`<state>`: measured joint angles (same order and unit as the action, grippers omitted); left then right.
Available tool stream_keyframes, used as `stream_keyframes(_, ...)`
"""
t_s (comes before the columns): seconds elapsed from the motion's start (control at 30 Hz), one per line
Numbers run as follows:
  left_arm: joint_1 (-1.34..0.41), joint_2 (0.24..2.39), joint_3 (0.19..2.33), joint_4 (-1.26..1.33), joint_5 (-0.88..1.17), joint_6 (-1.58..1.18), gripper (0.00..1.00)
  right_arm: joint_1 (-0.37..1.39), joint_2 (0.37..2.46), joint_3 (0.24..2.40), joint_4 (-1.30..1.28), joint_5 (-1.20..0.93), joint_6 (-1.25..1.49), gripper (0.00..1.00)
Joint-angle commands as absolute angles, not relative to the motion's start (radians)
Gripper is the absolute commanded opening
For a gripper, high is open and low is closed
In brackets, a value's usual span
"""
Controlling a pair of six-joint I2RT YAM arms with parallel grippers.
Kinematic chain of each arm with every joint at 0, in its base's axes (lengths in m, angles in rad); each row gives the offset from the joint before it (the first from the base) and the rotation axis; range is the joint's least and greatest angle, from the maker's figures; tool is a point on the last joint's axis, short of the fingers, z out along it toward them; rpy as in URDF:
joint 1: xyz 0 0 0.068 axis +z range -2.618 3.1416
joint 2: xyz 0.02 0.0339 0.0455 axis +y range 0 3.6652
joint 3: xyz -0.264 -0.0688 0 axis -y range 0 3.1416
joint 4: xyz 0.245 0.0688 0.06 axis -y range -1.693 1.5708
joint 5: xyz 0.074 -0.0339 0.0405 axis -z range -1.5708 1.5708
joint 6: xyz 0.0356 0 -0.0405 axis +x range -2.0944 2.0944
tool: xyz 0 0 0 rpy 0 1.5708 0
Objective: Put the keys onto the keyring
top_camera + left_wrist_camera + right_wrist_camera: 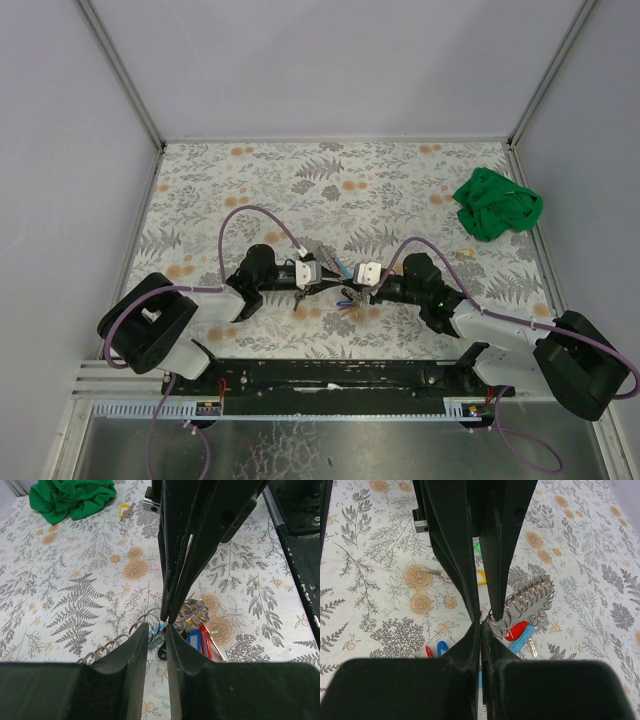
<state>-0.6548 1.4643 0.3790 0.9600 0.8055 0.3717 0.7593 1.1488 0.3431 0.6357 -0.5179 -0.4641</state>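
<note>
**A:** Entry one, right jaws. Condition?

**B:** Fingers [465,680] pressed to a hairline. They appear to pinch the wire of the keyring [497,622], which loops out just beside the tips at 3 o'clock.

**A:** Entry two, left jaws.

**B:** Fingers [130,660] meet the right pair tip to tip, with a narrow slit between them. I cannot tell whether they grip the ring or only touch it.

**A:** Attached to the ring?

**B:** A metal coil [530,599] at 2 o'clock. A red tag [516,630] and a blue tag [524,637] at 4 o'clock.

**A:** Hazards, as judged?

**B:**
- Both pairs crowd one point on a thin wire held at the very tips. A pull or twist from either arm could spring it free.
- The coil and tags could snag a finger or swing the ring out of line.
- Neither pair holds a key, so one arm probably has to let go to fetch one. That would leave the ring in a single pinch, likely to rotate.

**A:** The keys?

**B:**
- Yellow key [125,511]: flat on the table [250,170], near the green cloth [70,497]. In the top view it is near 3 o'clock of the jaws and well apart from them.
- Green key: not confirmed. A green scrap [477,545] shows at 12 o'clock between the left fingers, too hidden to identify.
- Neither key is on the ring.
</note>
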Motion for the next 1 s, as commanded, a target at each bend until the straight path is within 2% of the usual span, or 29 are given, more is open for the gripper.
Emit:
stream_keyframes(0.0,-0.666,1.474,0.405,0.920,0.805,0.407,0.20,0.768,1.114,0.394,0.694,-0.549,-0.459,0.03)
stream_keyframes(0.07,-0.667,1.467,0.400,0.918,0.793,0.410,0.28,0.767,1.107,0.394,0.697,-0.538,-0.459,0.03)
stream_keyframes(0.1,-0.667,1.460,0.394,0.919,0.787,0.412,0.29,0.766,1.104,0.393,0.698,-0.531,-0.458,0.03)
stream_keyframes(0.67,-0.669,1.334,0.315,0.978,0.730,0.401,0.30,0.766,1.073,0.379,0.712,-0.475,-0.445,0.02)
stream_keyframes(0.97,-0.684,1.338,0.330,0.983,0.746,0.387,0.27,0.767,1.083,0.375,0.741,-0.506,-0.422,0.02)
